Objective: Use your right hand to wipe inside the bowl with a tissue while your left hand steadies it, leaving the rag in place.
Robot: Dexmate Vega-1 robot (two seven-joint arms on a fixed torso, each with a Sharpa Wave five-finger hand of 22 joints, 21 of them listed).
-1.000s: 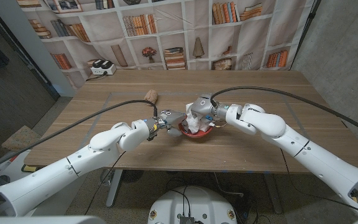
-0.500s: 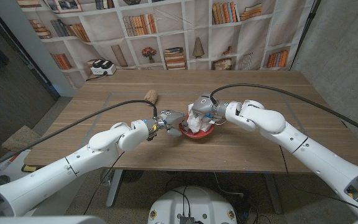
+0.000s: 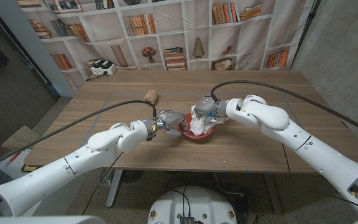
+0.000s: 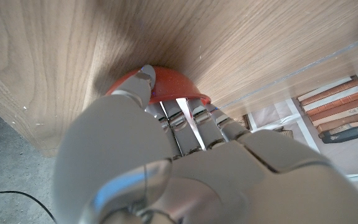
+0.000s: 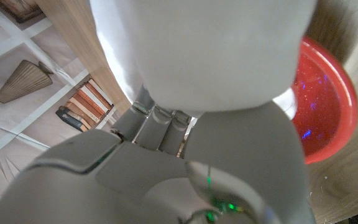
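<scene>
Left hand: your left hand [image 3: 168,120] sits just left of the bowl [image 3: 197,134], fingers closed against its left rim. In the left wrist view the hand [image 4: 166,162] fills the lower part and its fingers [image 4: 185,115] reach onto the red bowl [image 4: 166,84] at its edge, so it grips the rim.
Cork-like piece: a small brown piece [image 3: 151,96] lies on the table [image 3: 104,106] behind your left hand, well apart from the bowl.
Bowl: red, upright, near the table's middle, between your two hands. The right wrist view shows its red inside [image 5: 319,99] with a glossy speckled sheen.
Tissue: a white crumpled tissue [image 3: 197,124] stands inside the bowl, rising above the rim. In the right wrist view it [image 5: 197,43] bulks white in front of the hand.
Right hand: your right hand [image 3: 205,109] comes down onto the tissue from the back right, fingers closed on its top, so it holds the tissue inside the bowl. The right wrist view shows the hand [image 5: 185,162] with fingers [image 5: 160,118] going under the white mass.
Chargers: a white unit [image 3: 102,67] with two dark pieces stands at the table's far left corner.
</scene>
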